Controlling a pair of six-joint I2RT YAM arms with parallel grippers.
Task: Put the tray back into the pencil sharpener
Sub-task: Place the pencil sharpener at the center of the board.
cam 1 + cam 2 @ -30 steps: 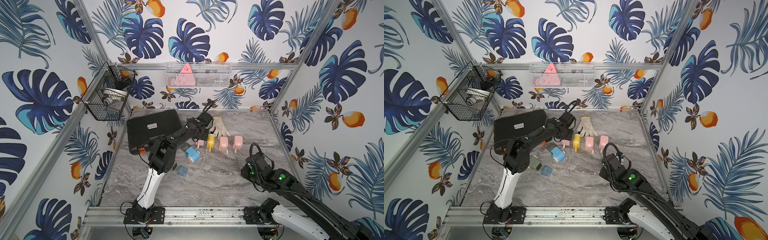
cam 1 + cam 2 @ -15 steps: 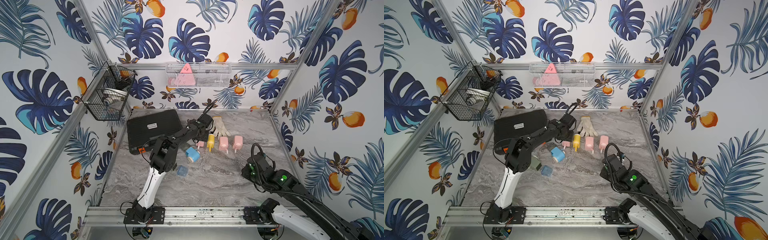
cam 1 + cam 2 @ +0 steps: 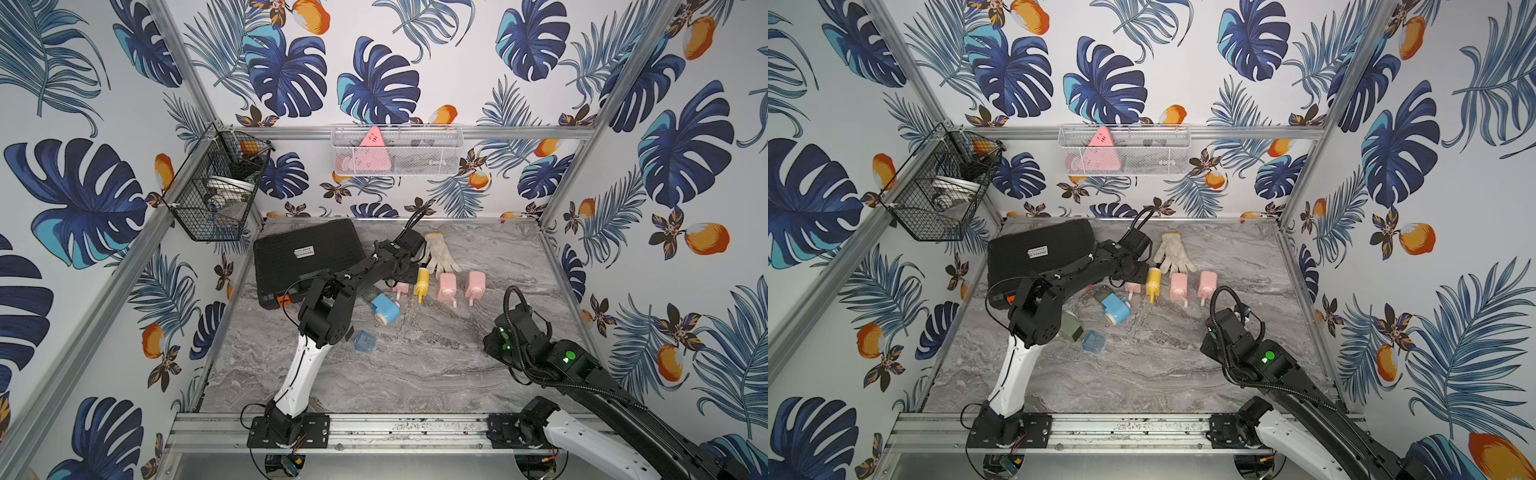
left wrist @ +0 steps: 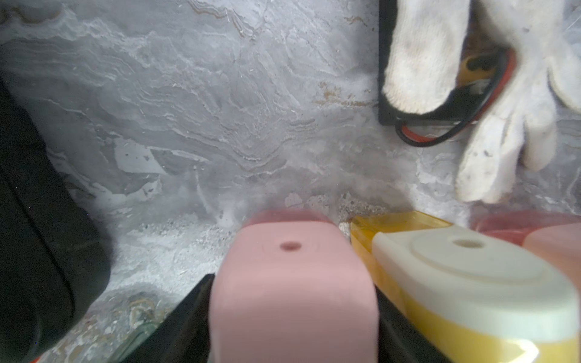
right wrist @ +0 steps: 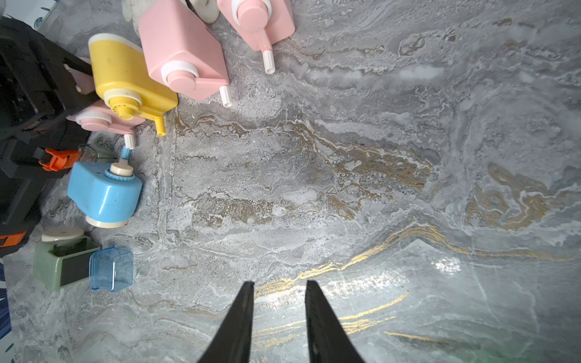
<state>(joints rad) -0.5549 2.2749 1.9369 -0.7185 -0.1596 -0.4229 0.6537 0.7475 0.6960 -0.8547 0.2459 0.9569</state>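
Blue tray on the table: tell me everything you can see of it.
The blue tray is a small, translucent blue plastic box with rounded corners. It lies loose on the marble table, outside any sharpener, right against the green sharpener and apart from the blue sharpener. Nothing grips it.

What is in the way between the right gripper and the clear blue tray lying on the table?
Nothing visible. Only bare marble tabletop lies between the right gripper and the blue tray. The green sharpener sits right beside the tray, on its far side from the gripper.
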